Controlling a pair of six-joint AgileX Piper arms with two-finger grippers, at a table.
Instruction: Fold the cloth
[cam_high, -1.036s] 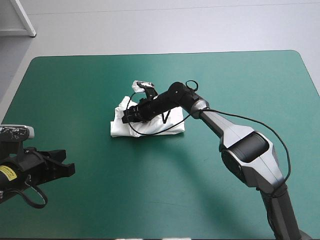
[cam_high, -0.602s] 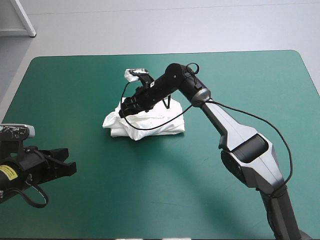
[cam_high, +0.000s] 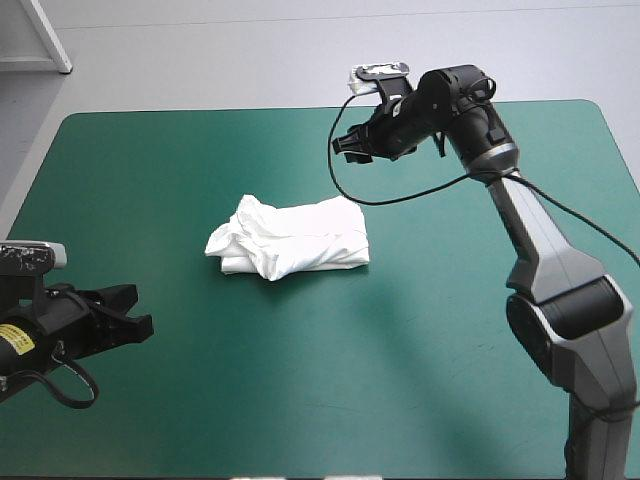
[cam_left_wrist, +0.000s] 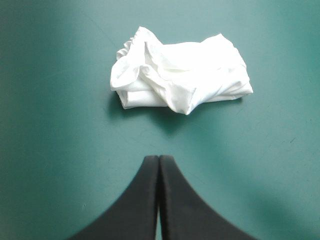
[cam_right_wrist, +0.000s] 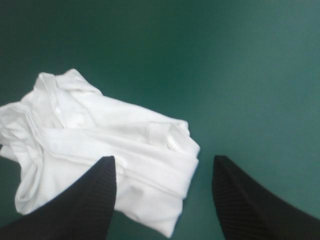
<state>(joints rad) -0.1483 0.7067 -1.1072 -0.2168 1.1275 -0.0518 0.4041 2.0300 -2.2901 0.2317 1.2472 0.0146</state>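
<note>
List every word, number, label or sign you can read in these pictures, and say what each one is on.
Nothing in these pictures can be read.
Yellow sticker on the left arm: it bears dark marks, too small to read.
T-shirt: plain white, no print showing.
Table cover: plain teal-green, no writing.

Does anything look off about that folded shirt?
The T-shirt is folded but untidy: its end toward the left edge of the table is rumpled, loose layers bulging out; the other end lies flat.
</note>
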